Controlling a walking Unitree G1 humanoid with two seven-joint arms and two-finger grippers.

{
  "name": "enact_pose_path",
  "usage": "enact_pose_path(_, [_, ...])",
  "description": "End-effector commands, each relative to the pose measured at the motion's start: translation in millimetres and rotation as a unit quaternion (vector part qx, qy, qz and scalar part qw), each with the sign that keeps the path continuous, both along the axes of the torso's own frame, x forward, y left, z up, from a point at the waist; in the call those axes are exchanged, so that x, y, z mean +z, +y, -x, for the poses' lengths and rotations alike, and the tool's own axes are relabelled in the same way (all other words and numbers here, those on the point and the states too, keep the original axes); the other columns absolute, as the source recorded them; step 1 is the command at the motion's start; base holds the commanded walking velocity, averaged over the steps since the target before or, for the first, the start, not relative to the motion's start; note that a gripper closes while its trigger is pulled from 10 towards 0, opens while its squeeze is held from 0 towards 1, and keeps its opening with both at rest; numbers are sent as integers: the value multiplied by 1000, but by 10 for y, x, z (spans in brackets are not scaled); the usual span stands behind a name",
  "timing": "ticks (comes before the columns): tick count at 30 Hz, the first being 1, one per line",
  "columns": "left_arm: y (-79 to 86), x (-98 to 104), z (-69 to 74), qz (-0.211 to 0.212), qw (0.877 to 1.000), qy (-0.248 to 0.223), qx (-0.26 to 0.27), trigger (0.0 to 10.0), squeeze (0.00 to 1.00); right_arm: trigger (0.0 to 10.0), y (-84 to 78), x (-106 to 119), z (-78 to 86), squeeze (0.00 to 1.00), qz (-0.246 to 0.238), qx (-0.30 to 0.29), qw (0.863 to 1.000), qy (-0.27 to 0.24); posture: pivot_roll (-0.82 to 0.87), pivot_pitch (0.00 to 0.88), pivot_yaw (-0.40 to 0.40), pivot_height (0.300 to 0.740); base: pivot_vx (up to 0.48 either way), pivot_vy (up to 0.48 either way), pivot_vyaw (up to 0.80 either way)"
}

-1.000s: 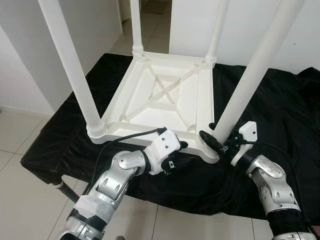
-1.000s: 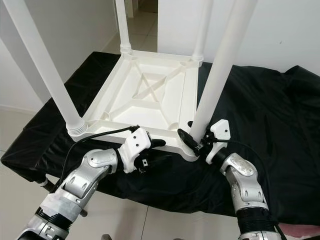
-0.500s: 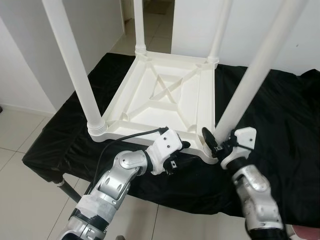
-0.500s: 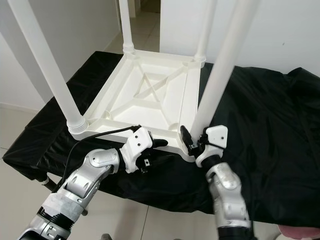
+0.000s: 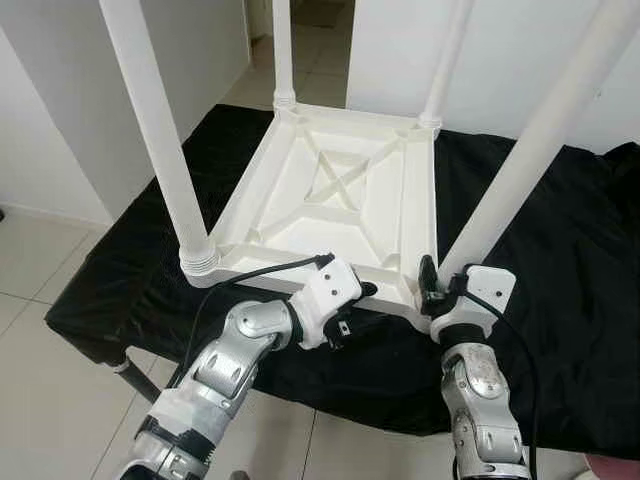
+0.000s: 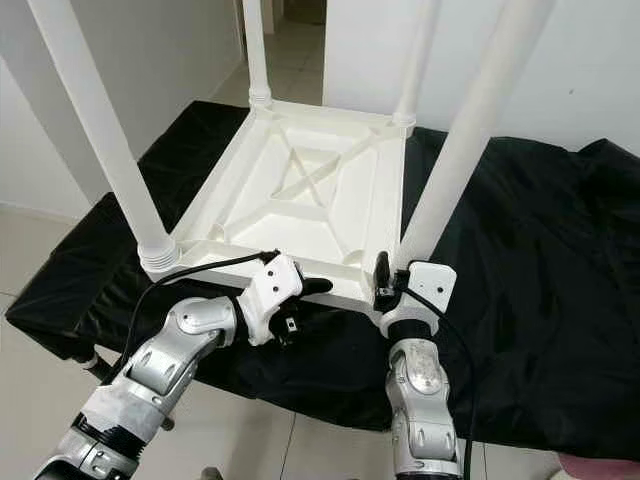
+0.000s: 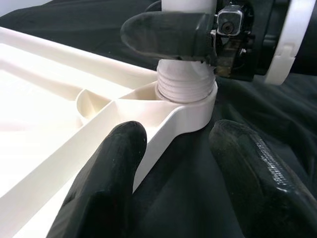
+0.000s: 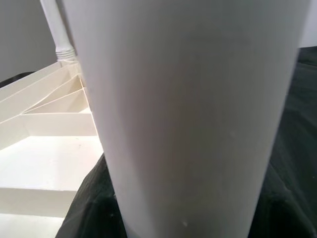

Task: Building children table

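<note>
A white children's table (image 5: 340,215) lies upside down on a black cloth, its four legs pointing up. My left gripper (image 5: 358,308) is at the table's near edge, open. One finger (image 7: 106,183) rests over the rim and the other (image 7: 252,173) hangs over the cloth. My right gripper (image 5: 445,285) is shut on the near right leg (image 5: 520,160), just above its threaded collar (image 7: 185,89) at the corner socket. That leg (image 8: 188,114) stands close before the right wrist camera and hides part of the right fingers there.
The black cloth (image 5: 570,240) covers a low stand whose front edge runs just under my forearms. Pale tiled floor (image 5: 40,400) lies to the left and in front. White walls and a doorway (image 5: 310,15) stand behind the table.
My right forearm has swung from the right side to straight below the leg, and the wrist has turned around the leg's base. The left gripper has stayed at the rim.
</note>
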State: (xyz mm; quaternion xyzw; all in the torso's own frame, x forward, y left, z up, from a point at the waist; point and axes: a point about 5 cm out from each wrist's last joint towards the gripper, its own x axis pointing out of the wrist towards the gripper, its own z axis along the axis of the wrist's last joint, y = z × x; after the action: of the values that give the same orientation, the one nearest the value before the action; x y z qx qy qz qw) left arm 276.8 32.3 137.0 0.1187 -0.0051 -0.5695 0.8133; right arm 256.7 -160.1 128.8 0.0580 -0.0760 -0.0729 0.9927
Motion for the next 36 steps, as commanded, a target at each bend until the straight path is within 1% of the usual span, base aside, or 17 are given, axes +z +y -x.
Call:
enact_pose_path(1, [1,13,-26,-3,1000,-8,10,10000,0,10000,-8,-167,39,4,-45,-31,998,41,-119,0,21,740,0,0,0])
enact_pose_path(2, [-5,11,-22,-3,1000,-9,9,10000,0,10000,-7,-166,42,941,-43,-32,998,42,-119,0,21,740,0,0,0])
enact_pose_path(4, [-9,13,-19,-3,1000,-8,8,10000,0,10000,-7,-161,42,941,-43,-27,998,40,-119,0,21,740,0,0,0])
enact_pose_path(5, [-10,15,-17,-2,1000,-8,8,10000,0,10000,-4,-154,41,1000,-43,-19,998,37,-122,0,23,740,0,0,0])
enact_pose_path(11, [-11,21,-18,0,1000,-8,9,10000,0,10000,3,-129,22,1000,-37,-4,999,29,-123,0,24,740,0,0,0])
enact_pose_path(16, [-17,28,0,5,1000,-6,7,10000,0,10000,-23,-88,-14,1000,-15,8,1000,20,-114,0,9,740,0,0,0])
enact_pose_path(17, [6,21,19,10,1000,-3,9,10000,0,10000,-19,-86,-6,141,-9,11,1000,18,-107,0,0,740,0,0,0])
enact_pose_path(19, [23,16,32,14,1000,-1,10,10000,0,10000,-14,-86,1,141,-5,12,1000,17,-107,0,0,740,0,0,0])
enact_pose_path(20, [42,1,49,13,1000,1,11,10000,0,10000,20,-89,14,0,-5,21,1000,14,-105,0,-1,740,0,0,0])
enact_pose_path(22, [56,-15,62,10,1000,1,11,10000,0,10000,51,-94,26,0,-2,30,999,11,-104,0,-1,740,0,0,0])
enact_pose_path(25, [64,-34,75,3,1000,0,10,10000,0,10000,87,-101,44,0,-16,50,999,5,-103,0,-3,740,0,0,0])
enact_pose_path(27, [56,-27,74,3,1000,-3,10,10000,0,10000,36,-89,65,0,-10,76,997,-4,-105,0,-6,740,0,0,0])
enact_pose_path(29, [44,-11,69,4,1000,-4,10,10000,0,10000,-48,-87,75,0,16,99,995,-4,-108,0,-4,740,0,0,0])
enact_pose_path(31, [44,-11,69,4,1000,-4,10,10000,0,10000,-48,-87,75,0,16,99,995,-4,-108,0,-4,740,0,0,0])
enact_pose_path(32, [38,-8,68,4,1000,-5,9,10000,0,10000,-91,-89,72,0,30,111,993,-3,-111,0,-3,740,0,0,0])
enact_pose_path(33, [38,-8,68,4,1000,-5,9,10000,0,10000,-91,-89,72,0,30,111,993,-3,-111,0,-3,740,0,0,0])
enact_pose_path(36, [19,-25,60,-1,1000,-6,4,10000,0,10000,-289,-82,9,0,70,148,987,2,-120,0,1,740,0,0,0])
